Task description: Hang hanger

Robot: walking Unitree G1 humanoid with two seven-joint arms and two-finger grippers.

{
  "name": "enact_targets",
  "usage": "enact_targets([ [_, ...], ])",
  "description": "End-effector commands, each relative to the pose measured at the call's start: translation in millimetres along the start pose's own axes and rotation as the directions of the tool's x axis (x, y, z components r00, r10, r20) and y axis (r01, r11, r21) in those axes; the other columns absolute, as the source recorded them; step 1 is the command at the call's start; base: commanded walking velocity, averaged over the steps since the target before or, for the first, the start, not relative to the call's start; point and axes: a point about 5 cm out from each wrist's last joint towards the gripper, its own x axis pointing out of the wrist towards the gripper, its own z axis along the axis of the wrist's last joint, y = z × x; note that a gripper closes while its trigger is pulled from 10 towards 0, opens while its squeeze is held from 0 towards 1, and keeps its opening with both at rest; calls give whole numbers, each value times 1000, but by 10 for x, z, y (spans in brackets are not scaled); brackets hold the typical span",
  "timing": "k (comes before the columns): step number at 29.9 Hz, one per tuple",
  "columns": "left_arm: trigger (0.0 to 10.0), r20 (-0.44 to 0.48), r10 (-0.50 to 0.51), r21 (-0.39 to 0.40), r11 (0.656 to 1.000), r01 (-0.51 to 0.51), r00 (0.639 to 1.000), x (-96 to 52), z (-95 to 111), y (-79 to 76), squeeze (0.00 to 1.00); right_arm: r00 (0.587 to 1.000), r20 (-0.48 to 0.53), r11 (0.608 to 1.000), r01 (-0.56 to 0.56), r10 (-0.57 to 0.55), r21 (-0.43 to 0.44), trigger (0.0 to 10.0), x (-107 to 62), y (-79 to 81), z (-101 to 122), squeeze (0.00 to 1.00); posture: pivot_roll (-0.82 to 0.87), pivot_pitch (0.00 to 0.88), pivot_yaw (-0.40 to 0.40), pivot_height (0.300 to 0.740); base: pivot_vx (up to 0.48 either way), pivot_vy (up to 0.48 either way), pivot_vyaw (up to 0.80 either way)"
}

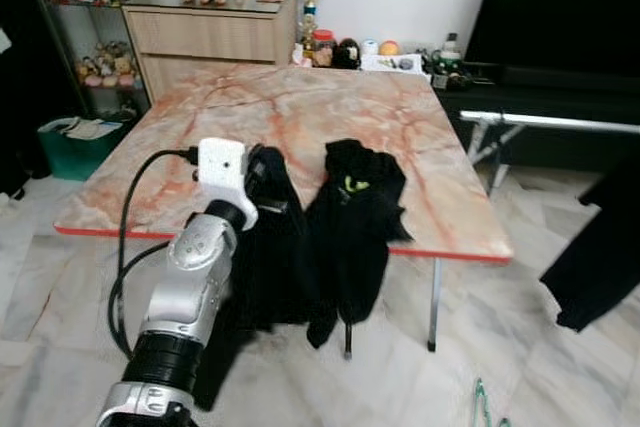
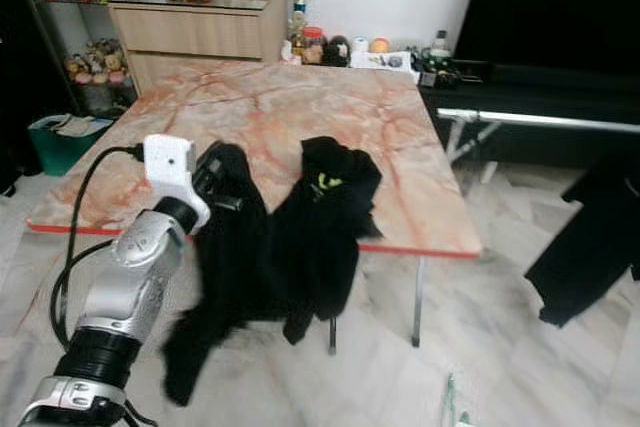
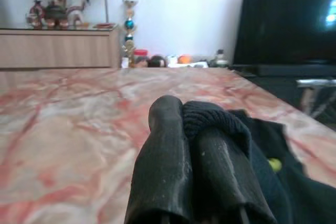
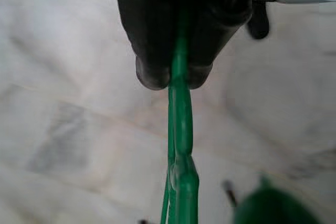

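A black garment (image 1: 345, 227) lies bunched on the front part of the pink marble table (image 1: 300, 107) and hangs over its front edge. My left gripper (image 1: 262, 172) is at that edge, shut on a fold of the garment; the left wrist view shows the black fingers (image 3: 163, 150) pinching dark knit cloth (image 3: 210, 116). In the right wrist view my right gripper (image 4: 176, 77) is shut on a thin green hanger (image 4: 181, 129) above the marble floor. A green tip of the hanger (image 1: 480, 397) shows low on the right.
A wooden dresser (image 1: 210, 32) and small jars stand behind the table. A black TV (image 1: 560, 7) and a white metal rail (image 1: 550, 122) are on the right. Another dark garment (image 1: 600, 247) hangs at the right edge. A teal bin (image 1: 75, 142) stands left.
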Motion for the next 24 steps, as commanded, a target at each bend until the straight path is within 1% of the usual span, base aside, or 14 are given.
enact_targets([
  [1, 10000, 83, -50, -14, 999, 51, 995, 131, 223, -155, 0, 999, -12, 999, 36, -36, -7, 10000, -13, -129, -24, 0, 84, 0, -16, 740, 401, 0, 0],
  [4, 10000, 101, -51, -20, 998, 53, 994, 189, 275, -187, 0, 999, -14, 999, 36, -36, -10, 10000, -13, -130, -25, 0, 82, 0, -16, 740, 404, 0, 0],
  [6, 10000, 129, -55, -34, 998, 60, 990, 257, 358, -225, 0, 999, -15, 999, 34, -34, -11, 10000, -13, -129, -24, 0, 76, 0, -14, 740, 407, 0, 0],
  [12, 10000, 154, -82, -29, 996, 87, 985, 327, 452, -295, 0, 999, -15, 999, 32, -32, -11, 10000, -13, -127, -24, 0, 77, 0, -14, 740, 411, 0, 0],
  [17, 10000, 181, -90, -21, 995, 95, 979, 405, 548, -302, 0, 999, -16, 1000, 29, -29, -12, 10000, -13, -129, -24, 0, 75, 0, -12, 740, 417, 0, 0],
  [24, 10000, 200, -95, -13, 995, 99, 975, 437, 609, -305, 0, 999, -20, 999, 30, -30, -15, 10000, -14, -132, -29, 0, 77, 0, -14, 740, 419, 0, 0],
])
